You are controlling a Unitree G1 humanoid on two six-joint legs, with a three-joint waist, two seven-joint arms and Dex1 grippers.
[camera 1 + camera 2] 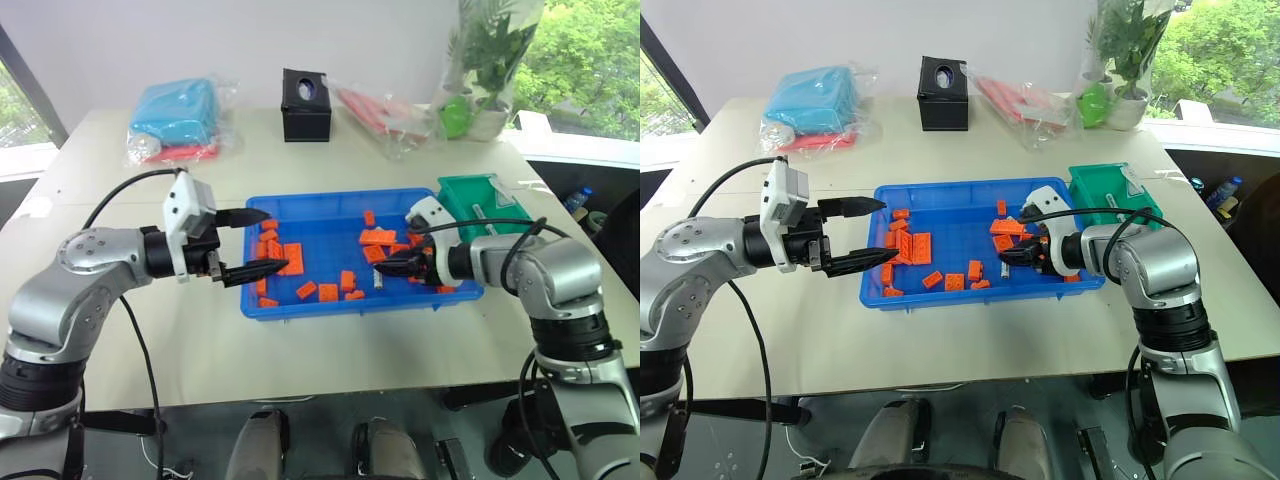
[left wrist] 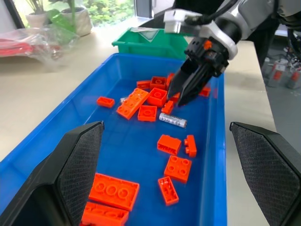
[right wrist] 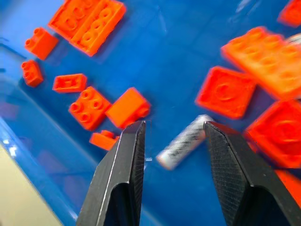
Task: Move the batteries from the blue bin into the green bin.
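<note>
The blue bin (image 1: 330, 205) sits mid-table with several orange blocks scattered in it. One silver battery (image 2: 172, 120) lies on its floor among the blocks, and it appears again as the battery (image 3: 183, 142) in the right wrist view. My right gripper (image 1: 388, 266) is inside the bin's right part, tilted down, open, its fingertips just above and either side of that battery without touching it. My left gripper (image 1: 277, 240) hovers open over the bin's left end with nothing in it. The green bin (image 1: 482, 205) stands against the blue bin's far right corner.
At the back of the table are a black tissue box (image 1: 306, 104), a light blue bundle in clear plastic (image 1: 177, 120), a plastic bag of red items (image 1: 385, 115) and a potted plant (image 1: 480, 60). Bare tabletop (image 1: 330, 350) runs in front of the blue bin.
</note>
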